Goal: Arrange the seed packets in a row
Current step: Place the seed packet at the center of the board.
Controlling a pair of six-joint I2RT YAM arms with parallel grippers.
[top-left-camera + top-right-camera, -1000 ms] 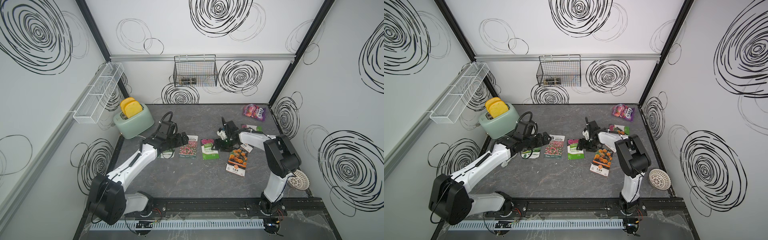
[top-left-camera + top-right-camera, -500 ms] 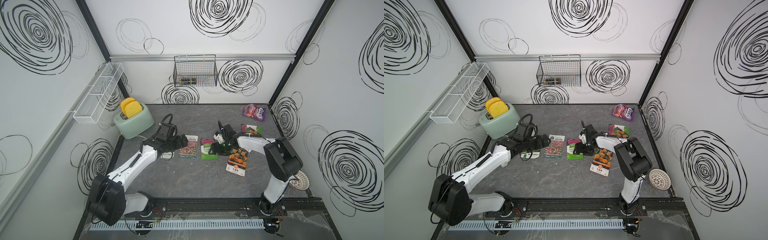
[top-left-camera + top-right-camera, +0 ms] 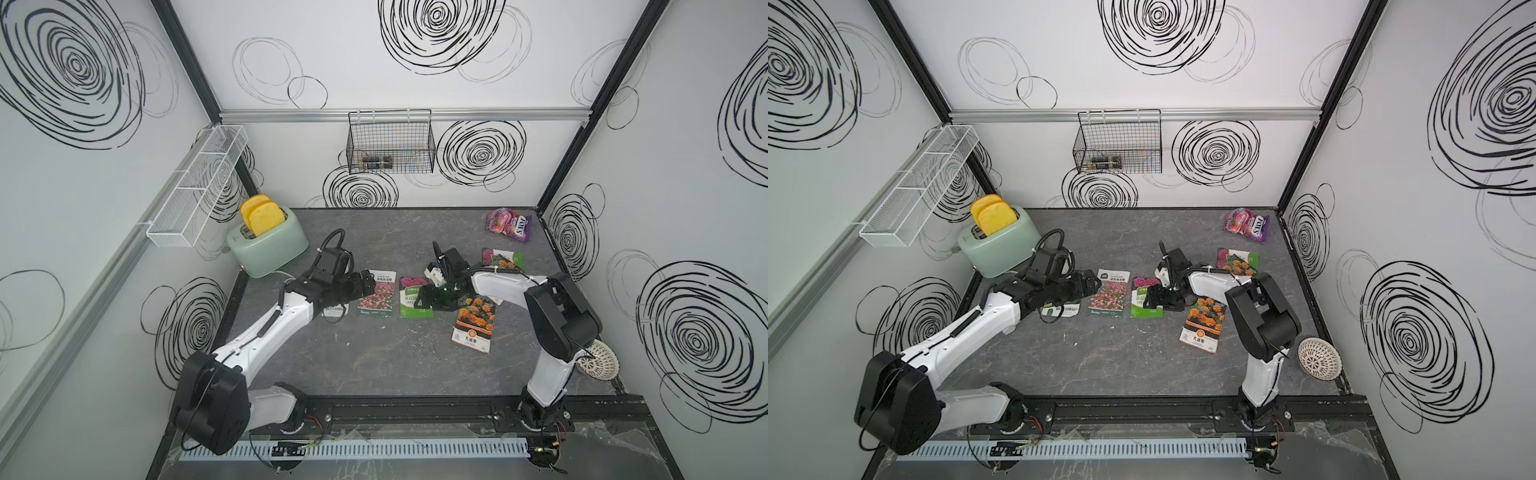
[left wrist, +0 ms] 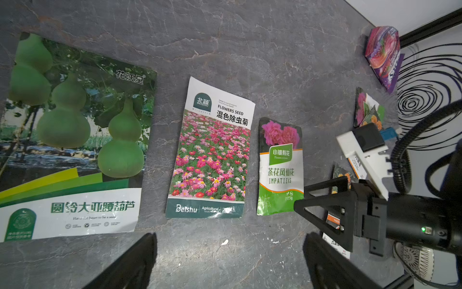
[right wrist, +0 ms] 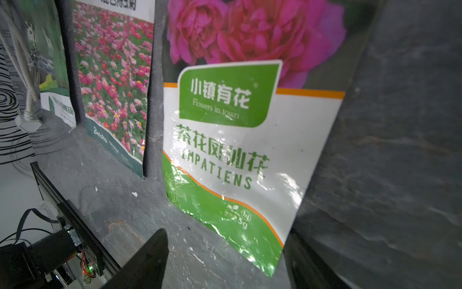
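White swirl-marked walls (image 3: 374, 83) enclose a grey marbled tabletop (image 3: 395, 361).

Gourd pkt (image 3: 335, 311) mostly hidden under L arm (image 3: 291, 309); basket (image 3: 415, 139) contents unclear.

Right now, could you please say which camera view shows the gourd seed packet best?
The left wrist view: the gourd packet lies almost whole, print readable. In both top views the left arm hides all but its white bottom strip; the right wrist view catches only a sliver.

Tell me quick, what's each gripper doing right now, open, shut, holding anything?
Left gripper: jaws open, holding nothing.
Right gripper: jaws open over a corner of the pink flower packet, not gripping it.
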